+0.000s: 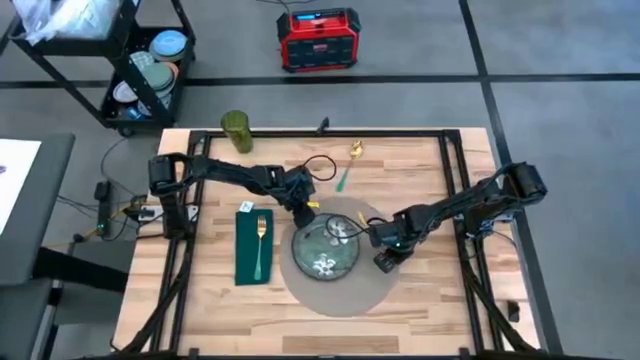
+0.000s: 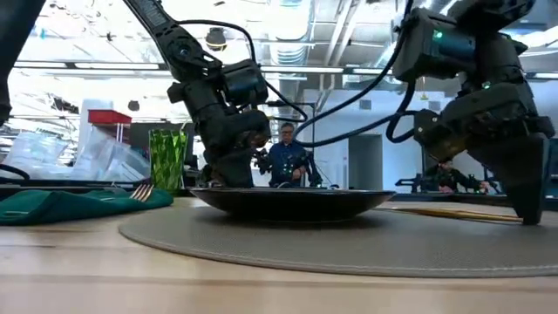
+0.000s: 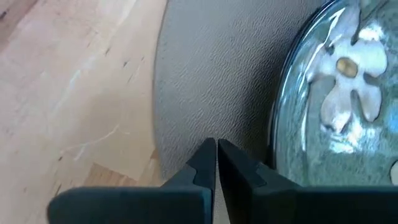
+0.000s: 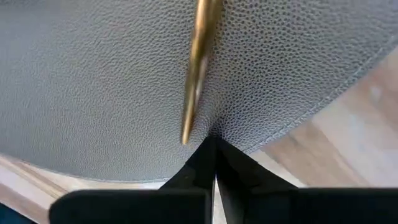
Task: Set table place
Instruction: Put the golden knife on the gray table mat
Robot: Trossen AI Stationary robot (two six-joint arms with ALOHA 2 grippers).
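The round grey placemat (image 1: 340, 295) lies on the wooden table (image 1: 420, 320) with a green flower-patterned plate (image 1: 325, 255) on it. My left gripper (image 1: 305, 213) is shut, its tips (image 3: 216, 144) low over the mat's far left part, just beside the plate's rim (image 3: 283, 93). My right gripper (image 1: 384, 258) is shut at the mat's right edge. A gold utensil (image 4: 199, 62) lies flat on the mat right in front of it, also seen in the low view as a gold utensil (image 2: 436, 212) to the right of the plate (image 2: 292, 202). My left gripper's shut tips are down at the placemat (image 3: 211, 74); whether they touch it I cannot tell, as the plate hides them in the low view. My right gripper stands with its shut fingertips (image 2: 530, 218) on the placemat close to its right edge (image 4: 292, 124), coming from above and slanting down. The mat lies flat.
A folded green napkin (image 1: 252, 245) with a gold fork lies left of the mat. A green glass (image 1: 237, 130) stands at the far edge, and a teal-handled spoon (image 1: 348, 170) lies near it. A person (image 2: 286, 157) is in the room behind the table.
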